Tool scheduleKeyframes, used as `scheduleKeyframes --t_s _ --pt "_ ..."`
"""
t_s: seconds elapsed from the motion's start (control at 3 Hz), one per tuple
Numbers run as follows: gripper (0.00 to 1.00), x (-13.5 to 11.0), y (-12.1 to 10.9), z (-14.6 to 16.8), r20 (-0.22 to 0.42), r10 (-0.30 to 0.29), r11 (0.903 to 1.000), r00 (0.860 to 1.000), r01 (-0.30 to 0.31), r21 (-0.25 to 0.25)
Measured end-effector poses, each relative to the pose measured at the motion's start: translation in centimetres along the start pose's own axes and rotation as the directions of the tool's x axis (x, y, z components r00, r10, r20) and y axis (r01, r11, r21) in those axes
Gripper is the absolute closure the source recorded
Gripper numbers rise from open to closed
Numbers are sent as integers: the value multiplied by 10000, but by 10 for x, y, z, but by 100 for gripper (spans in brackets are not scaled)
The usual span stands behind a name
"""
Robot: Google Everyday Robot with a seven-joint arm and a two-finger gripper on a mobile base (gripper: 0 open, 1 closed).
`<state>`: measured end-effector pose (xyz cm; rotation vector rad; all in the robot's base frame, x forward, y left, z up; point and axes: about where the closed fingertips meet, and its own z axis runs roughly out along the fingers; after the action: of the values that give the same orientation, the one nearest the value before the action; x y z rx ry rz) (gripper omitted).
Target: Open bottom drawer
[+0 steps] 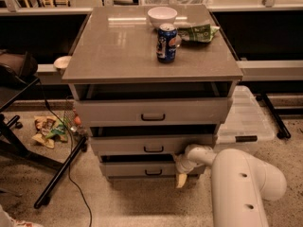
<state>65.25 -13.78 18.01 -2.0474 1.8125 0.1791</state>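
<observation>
gripper [182, 178]: low, at the right front corner of the cabinet [113, 56], on a white arm [236, 183]
grip: cannot tell
bottom drawer [137, 168]: lowest of three fronts, 9 o'clock from gripper, right end just beside it (contact unclear)
handle [153, 172]: mid-front, apart from gripper
top: can [166, 42], bowl [162, 17] at its 12 o'clock

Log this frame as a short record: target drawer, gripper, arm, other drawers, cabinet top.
target: grey flat-fronted bottom drawer, lowest of three, small dark pull handle at centre
gripper: cream two-finger gripper, low by that drawer's right end, right of the handle, not on it
arm: white robot arm at lower right
other drawers: grey middle drawer, grey top drawer, dark gap above each
cabinet top: blue drink can, white bowl, green snack bag
</observation>
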Motion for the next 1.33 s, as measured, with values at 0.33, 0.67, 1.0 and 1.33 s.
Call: scheduleKeyframes --t_s 0.33,0.67,1.0,1.33 --pt "0 -1 -6 17 68 113 9994 9999 -111 -318" --pt "19 -2 0 25 -144 175 9963 9997 -186 -842" --pt "42 7 19 19 -595 438 9883 9973 -520 -1437" --pt "64 12 21 12 -770 591 9867 9953 -699 -1466"
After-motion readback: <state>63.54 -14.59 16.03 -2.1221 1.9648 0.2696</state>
